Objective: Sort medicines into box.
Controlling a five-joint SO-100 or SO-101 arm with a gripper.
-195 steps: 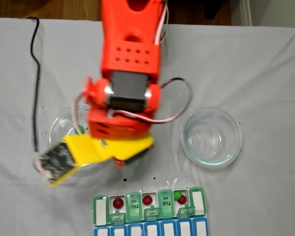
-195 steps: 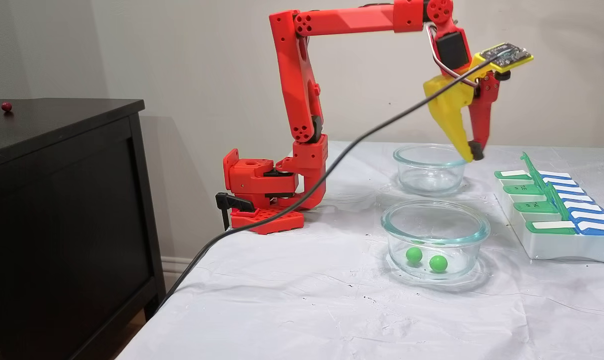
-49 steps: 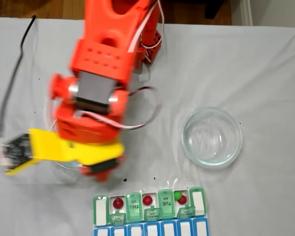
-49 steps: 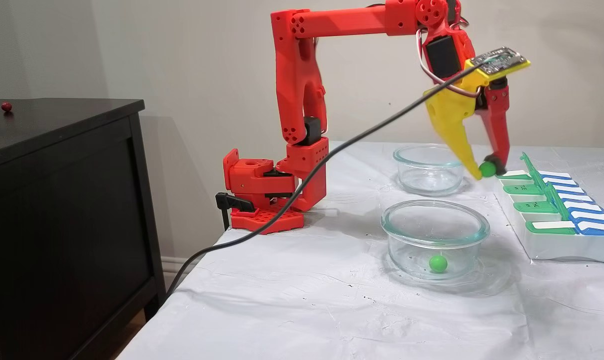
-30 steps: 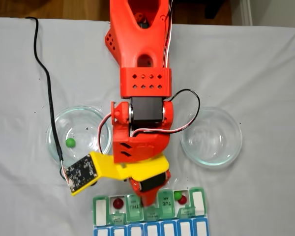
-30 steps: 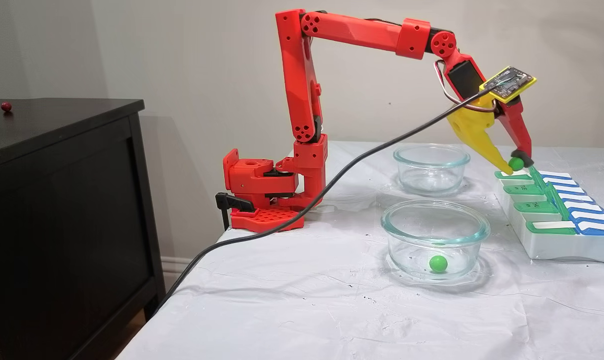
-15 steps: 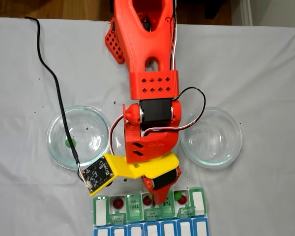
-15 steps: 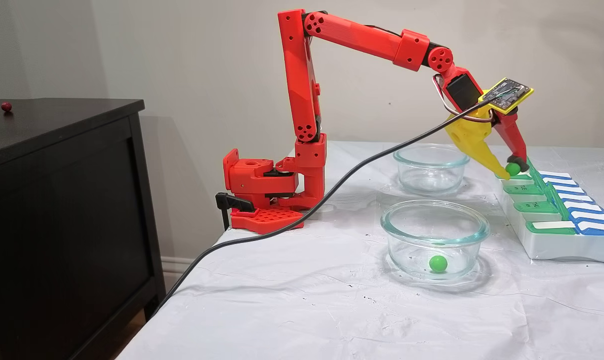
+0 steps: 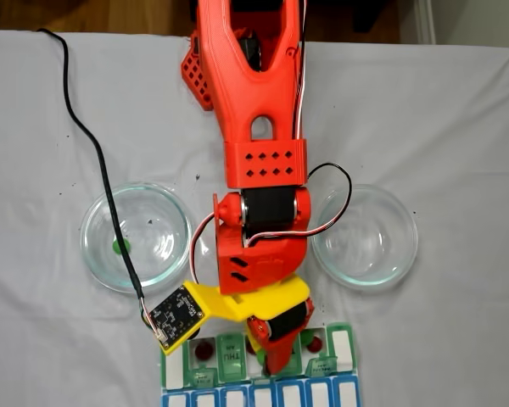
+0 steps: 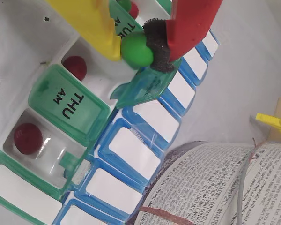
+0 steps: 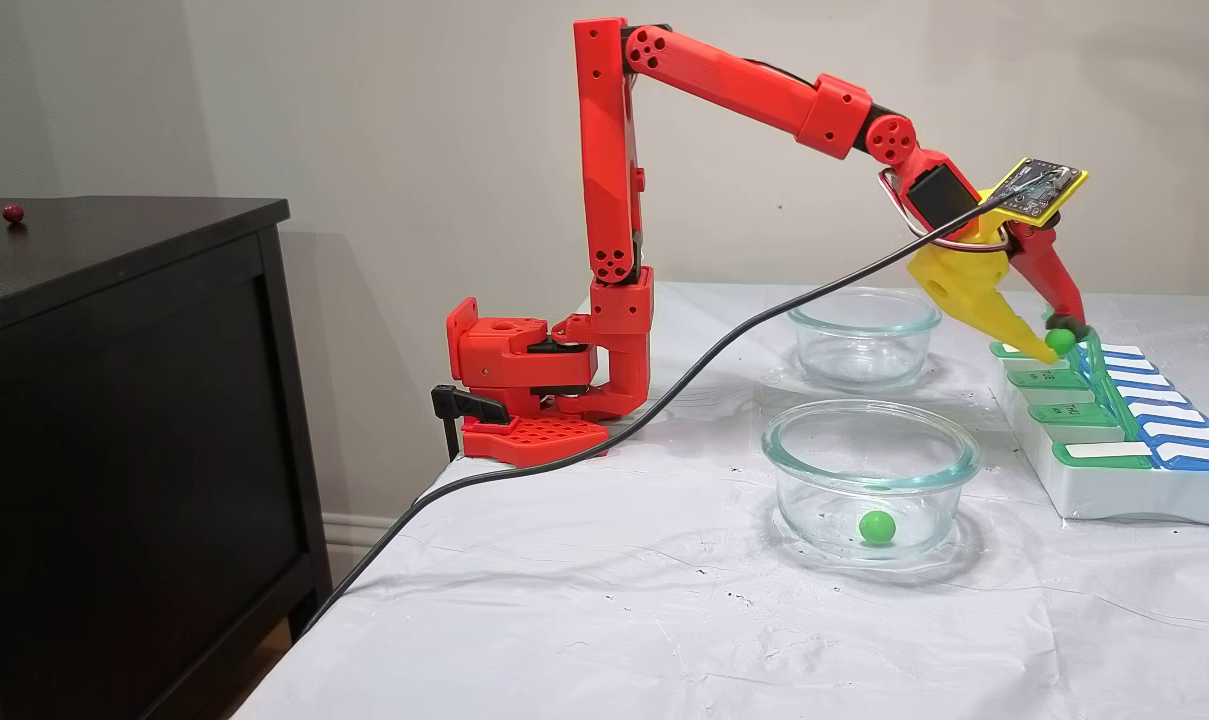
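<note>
Gripping one green ball (image 10: pixel 136 48) between yellow finger (image 10: pixel 91 23) and red finger's black foam pad (image 10: pixel 158 44); gripper (image 11: pixel 1061 343) closed on it, poised directly above pill organizer (image 11: pixel 1114 470) at its far end in side fixed view. Ball held just over raised green lid (image 10: pixel 145 86) at the middle compartments, not yet inside any cell.

Seen in wrist view: dark red ball (image 10: pixel 76 66) in open cell beside the lid marked THU AM (image 10: pixel 68 101); second dark red ball (image 10: pixel 28 138) in next open cell; third red ball (image 10: pixel 134 10) and another green ball (image 10: pixel 124 4) partly visible in cell at top edge beyond TUE lid. Blue-lidded row (image 10: pixel 145 136) alongside, lids shut.

Seen from top-down fixed view: organizer (image 9: pixel 343 348) at lower edge of cloth-covered bench (image 9: pixel 458 119), arm reaching over it. Glass dish on left (image 9: pixel 97 254) containing one green ball (image 9: pixel 117 247); glass dish on right (image 9: pixel 365 235) apart from it, arm between.

Noted on dark cabinet (image 11: pixel 114 400) off bench: one small red ball (image 11: pixel 11 212). Printed paper (image 10: pixel 210 187) beside organizer in wrist view.
</note>
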